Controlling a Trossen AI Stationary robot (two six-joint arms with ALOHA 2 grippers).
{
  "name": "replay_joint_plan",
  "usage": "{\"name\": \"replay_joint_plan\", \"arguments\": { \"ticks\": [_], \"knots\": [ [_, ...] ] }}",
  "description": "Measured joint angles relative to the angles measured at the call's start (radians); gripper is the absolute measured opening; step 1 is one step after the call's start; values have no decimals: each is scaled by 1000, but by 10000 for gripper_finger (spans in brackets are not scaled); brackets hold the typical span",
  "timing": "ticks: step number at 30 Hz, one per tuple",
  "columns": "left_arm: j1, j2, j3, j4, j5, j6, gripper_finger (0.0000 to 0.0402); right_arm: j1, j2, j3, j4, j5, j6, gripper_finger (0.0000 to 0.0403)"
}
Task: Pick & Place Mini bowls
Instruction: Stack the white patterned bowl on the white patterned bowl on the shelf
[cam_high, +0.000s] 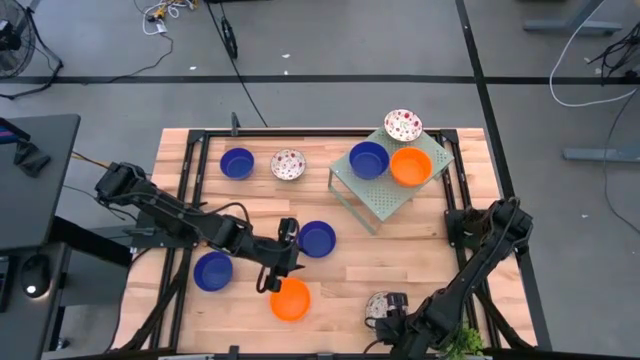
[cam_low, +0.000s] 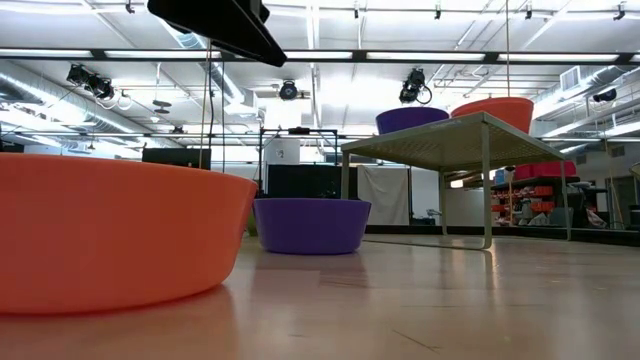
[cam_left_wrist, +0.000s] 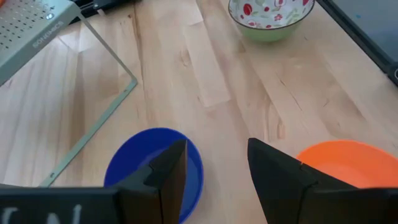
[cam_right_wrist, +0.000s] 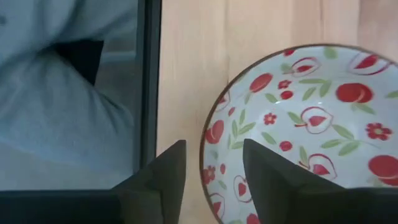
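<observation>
Left claw (cam_high: 281, 262) hangs open between an orange bowl (cam_high: 290, 299) and a blue bowl (cam_high: 317, 239).
Right claw (cam_right_wrist: 211, 180), open, straddles a speckled bowl (cam_right_wrist: 298, 130) rim at the table (cam_high: 340, 270) edge; three bowls already fill the rack (cam_high: 385, 192).

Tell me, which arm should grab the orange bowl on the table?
Probably left. The left gripper hangs open right beside the orange bowl, while the right gripper is over a speckled bowl.
</observation>
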Motion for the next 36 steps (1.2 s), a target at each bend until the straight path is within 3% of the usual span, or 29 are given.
{"name": "replay_joint_plan", "arguments": {
  "ticks": [9, 21, 30, 36],
  "knots": [
    [-21, 0, 0, -1, 2, -27, 174, 7, 27, 0, -11, 60, -29, 136],
    [-21, 0, 0, -7, 20, -76, 174, 7, 25, 0, -25, 91, -135, 14],
    [-21, 0, 0, -10, 20, -79, 174, 8, 22, 60, -15, 89, -176, 5],
    [-21, 0, 0, -10, 20, -129, 174, 9, 22, 186, -116, 178, -249, 1]
  ]
}}
